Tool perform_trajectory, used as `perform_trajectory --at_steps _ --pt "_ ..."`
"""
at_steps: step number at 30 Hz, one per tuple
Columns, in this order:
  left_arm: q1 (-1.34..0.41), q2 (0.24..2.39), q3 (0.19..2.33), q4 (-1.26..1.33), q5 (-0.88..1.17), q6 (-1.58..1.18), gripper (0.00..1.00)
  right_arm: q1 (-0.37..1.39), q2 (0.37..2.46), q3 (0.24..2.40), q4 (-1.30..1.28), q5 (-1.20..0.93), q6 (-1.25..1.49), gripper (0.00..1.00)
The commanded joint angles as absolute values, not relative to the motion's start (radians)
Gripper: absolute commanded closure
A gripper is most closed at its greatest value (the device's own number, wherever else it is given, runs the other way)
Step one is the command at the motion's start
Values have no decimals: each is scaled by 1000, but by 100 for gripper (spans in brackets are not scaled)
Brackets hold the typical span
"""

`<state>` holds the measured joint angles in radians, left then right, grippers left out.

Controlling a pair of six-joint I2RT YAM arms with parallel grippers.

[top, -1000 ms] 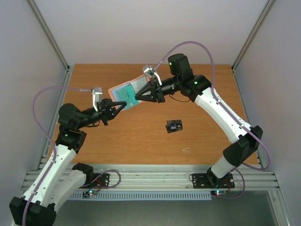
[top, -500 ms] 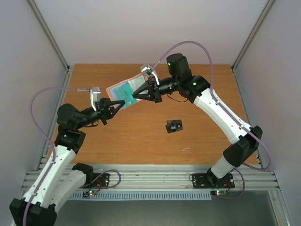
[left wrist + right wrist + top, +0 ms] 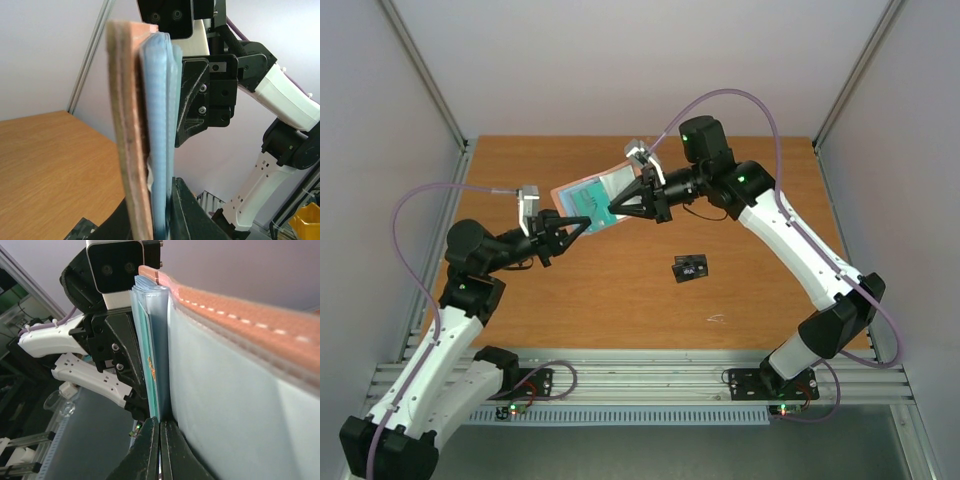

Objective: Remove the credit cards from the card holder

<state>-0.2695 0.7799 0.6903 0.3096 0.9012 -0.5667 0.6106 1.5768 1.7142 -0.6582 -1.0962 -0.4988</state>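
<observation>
I have the card holder (image 3: 610,183) lifted off the tabletop (image 3: 750,290) and hanging between the two arms, near the far left of the work area. I judge that to be the point of the pose: one arm anchors the wallet in the air so the other can pull along the pocket without dragging it across the wood. The left end effector (image 3: 582,222) is clamped nearly closed on the holder's near lower edge. In the left wrist view the tan-pink cover and the blue-grey lining stand edge-on, rising straight out of its fingers (image 3: 187,215). The right end effector (image 3: 613,208) comes in from the opposite side, its jaws pressed fully together on a thin edge. In the right wrist view that edge looks like the green card (image 3: 152,365), sitting in the pocket against the light blue lining, so I read this as the pinch before the draw. The holder is open, lining facing up toward the overhead camera, which leaves the pocket mouth facing the right arm. As for counts, there is one holder and I can find three cards. Two overlapping black cards lie flat on the tabletop, well apart from both end effectors and already out, and the green one is in its pocket. I cannot pick out a fourth card in any view, as the layers at the pocket are too tightly stacked to separate.
</observation>
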Motion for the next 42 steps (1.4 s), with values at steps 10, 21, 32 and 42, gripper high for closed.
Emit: perform_trajectory --at_steps 10,21,32,42 --pt "-265 775 683 353 879 -571 88 568 1522 1777 -820 -1092 -592 99" --pt "-265 777 682 352 878 -569 90 572 1534 1787 -781 -1143 -550 99" --pt "-264 788 686 363 897 -571 71 608 1563 1807 -831 -1091 -596 99" --pt "-265 787 683 366 887 -566 100 622 1584 1822 -869 -1098 -616 90"
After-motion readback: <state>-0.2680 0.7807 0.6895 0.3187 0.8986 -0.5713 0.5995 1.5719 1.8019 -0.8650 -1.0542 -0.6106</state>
